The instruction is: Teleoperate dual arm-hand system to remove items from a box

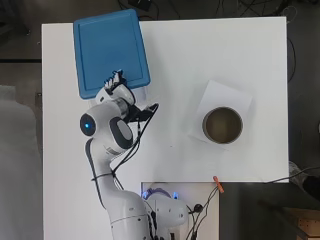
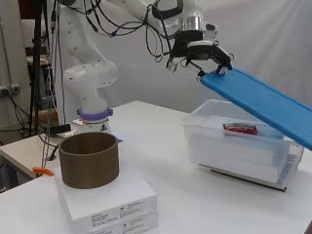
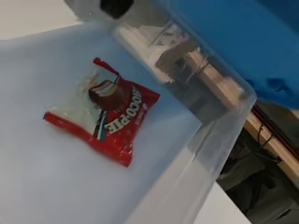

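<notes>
I am at the lid step: my black and white robot hand (image 2: 204, 54) has its fingers curled over the near edge of the flat blue plastic lid (image 2: 265, 103), pinching it and holding that edge raised above the clear plastic storage box (image 2: 229, 146). The lid slopes, high at my hand and lower toward the far side of the box, so the box stands partly uncovered on the white table (image 2: 161, 146).

The thing I am after, a red and white crinkled snack packet (image 3: 103, 109), lies flat on a raised pale surface inside the box, alone, apart from the walls as far as the wrist view shows. In the side view its long axis runs roughly along the box's long wall.

By my judgement nothing has been taken out yet. The next move calls for carrying the lid clear of the box and setting it down on the table, then reaching down between the walls and taking the packet. The brown cylindrical container (image 2: 89, 160) on its white carton (image 2: 109, 202) stands well apart, and may be where the packet should go.
</notes>
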